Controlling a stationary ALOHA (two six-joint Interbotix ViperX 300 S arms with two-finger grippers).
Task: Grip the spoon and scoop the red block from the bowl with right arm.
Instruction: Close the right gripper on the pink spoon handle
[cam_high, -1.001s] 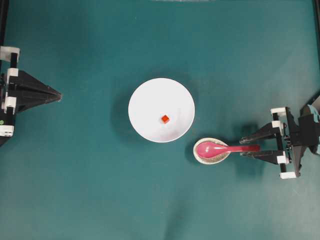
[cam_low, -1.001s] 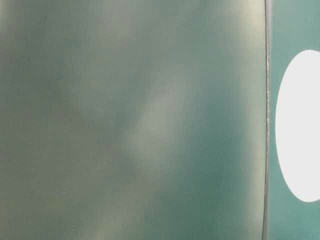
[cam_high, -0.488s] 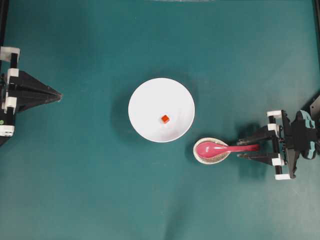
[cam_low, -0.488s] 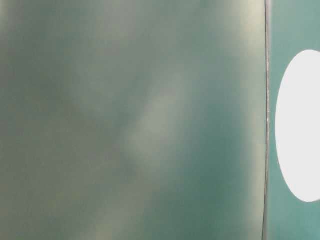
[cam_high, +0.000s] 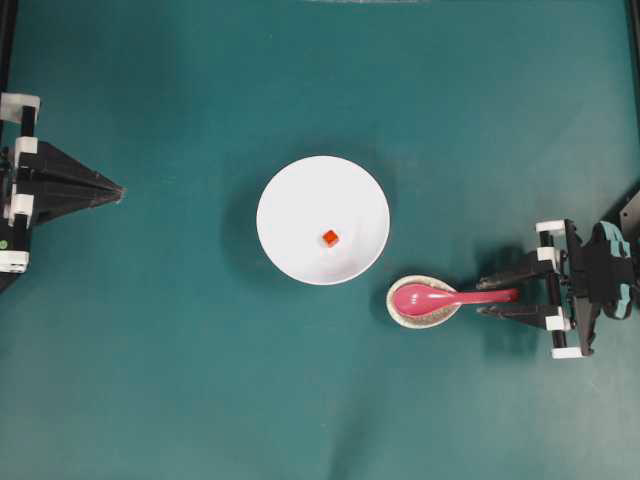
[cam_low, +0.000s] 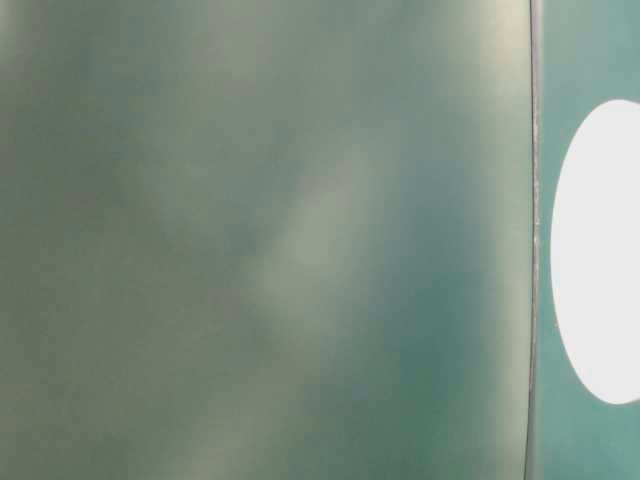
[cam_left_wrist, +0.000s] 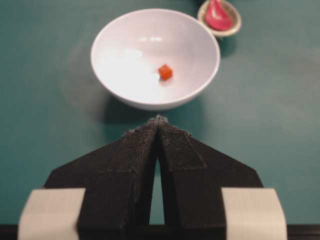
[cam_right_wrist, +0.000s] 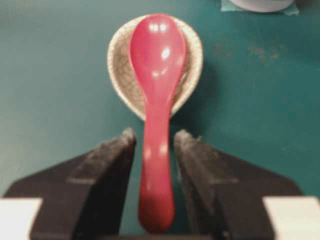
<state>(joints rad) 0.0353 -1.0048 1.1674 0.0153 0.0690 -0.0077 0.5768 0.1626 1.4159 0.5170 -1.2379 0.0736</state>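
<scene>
Fingers of the right gripper (cam_right_wrist: 154, 142) stand apart on either side of the spoon (cam_right_wrist: 156, 90), whose straight, tapering handle runs back between them; a thin gap shows on each side, so nothing is clamped. The fingers are black, rough-grained wedges narrowing to blunt tips. Just past those tips, the spoon's deep oval scoop, glossy pink-red with bright glints, sits in a small egg-shaped spoon rest (cam_right_wrist: 119, 65), beige with a fine crackle pattern.

Farther out from that gripper, near the rest but apart from it, stands the bowl (cam_high: 322, 220): round, plain white, smooth, with a thin rim. The red block (cam_high: 330, 237), a tiny orange-red cube, lies near its middle, slightly toward the spoon's side.

Beyond the bowl, well apart at the far edge of the matte teal table (cam_high: 200, 380), the left gripper (cam_high: 118, 190) is pinched together to a single point, holding nothing.
</scene>
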